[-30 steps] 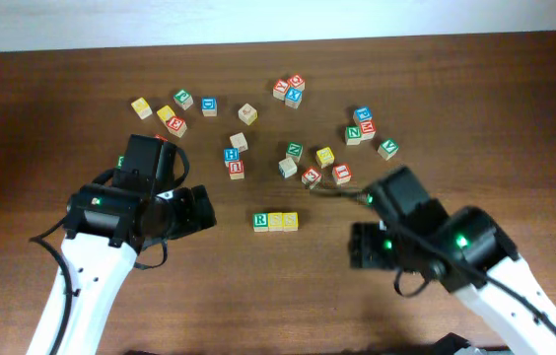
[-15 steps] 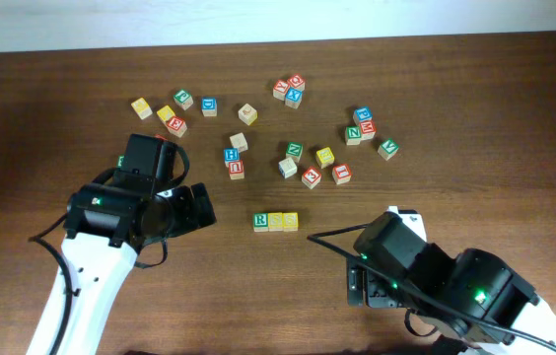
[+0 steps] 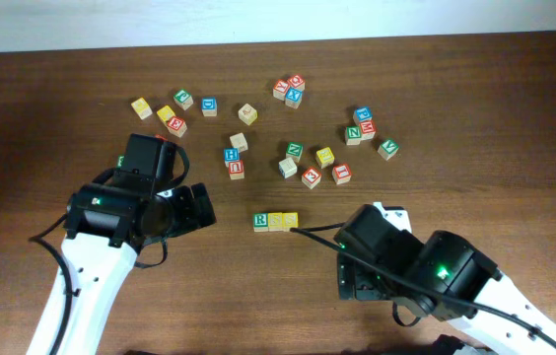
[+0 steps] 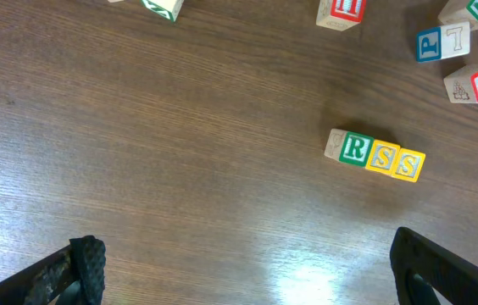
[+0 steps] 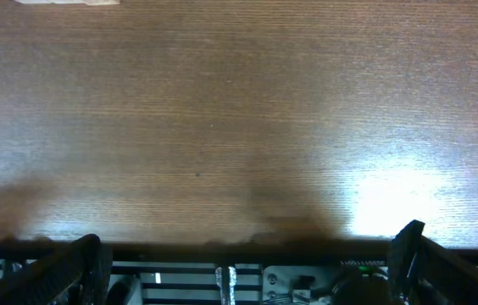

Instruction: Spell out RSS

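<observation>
The RSS row (image 4: 375, 156) lay complete, blocks touching. The left gripper (image 4: 243, 243) and right gripper (image 5: 249, 237) hung near it, jaws spread and empty. Any retreat needed to steer clear of it.

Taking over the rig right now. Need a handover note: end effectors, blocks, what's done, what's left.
Left end effector: open, empty, over the table to the left of the row.
Right end effector: open, empty, over bare wood.
Blocks: green R block, first S block and second S block, both yellow, touching in one row mid-table. Spare blocks lie scattered beyond it.
Done: the row reads RSS.
Left: nothing to place, as far as I can judge; probably just park the arms.
</observation>
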`<control>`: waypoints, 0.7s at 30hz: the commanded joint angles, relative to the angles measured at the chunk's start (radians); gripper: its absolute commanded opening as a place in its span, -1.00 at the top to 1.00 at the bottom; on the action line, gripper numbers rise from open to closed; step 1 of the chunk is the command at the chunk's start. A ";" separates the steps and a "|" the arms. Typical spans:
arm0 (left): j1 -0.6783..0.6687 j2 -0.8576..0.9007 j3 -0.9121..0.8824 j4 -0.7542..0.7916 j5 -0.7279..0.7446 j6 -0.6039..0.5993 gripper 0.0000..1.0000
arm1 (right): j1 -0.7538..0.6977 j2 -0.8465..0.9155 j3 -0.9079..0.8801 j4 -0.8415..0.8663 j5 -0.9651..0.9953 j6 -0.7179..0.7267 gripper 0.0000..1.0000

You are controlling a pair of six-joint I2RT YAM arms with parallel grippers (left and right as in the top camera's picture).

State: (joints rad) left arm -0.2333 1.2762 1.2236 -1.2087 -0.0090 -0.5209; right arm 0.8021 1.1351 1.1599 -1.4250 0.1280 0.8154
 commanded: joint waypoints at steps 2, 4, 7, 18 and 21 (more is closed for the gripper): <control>0.002 -0.007 0.008 0.000 -0.014 -0.002 -0.99 | 0.008 0.016 0.005 0.001 0.069 0.001 -0.97; 0.002 -0.007 0.008 0.000 -0.014 -0.002 -0.99 | 0.007 -0.007 0.005 0.009 0.120 0.001 -0.97; 0.002 -0.007 0.008 0.000 -0.014 -0.002 -0.98 | 0.000 -0.059 0.005 0.026 0.184 -0.011 -0.97; 0.003 -0.007 0.008 -0.001 -0.014 -0.002 -0.98 | -0.389 -0.399 -0.154 0.242 0.011 -0.375 -0.97; 0.002 -0.007 0.008 -0.001 -0.014 -0.002 -0.98 | -0.467 -0.515 -0.255 0.334 -0.050 -0.449 -0.97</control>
State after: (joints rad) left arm -0.2333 1.2762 1.2236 -1.2095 -0.0093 -0.5209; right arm 0.3988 0.7143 0.9894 -1.1458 0.1711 0.4988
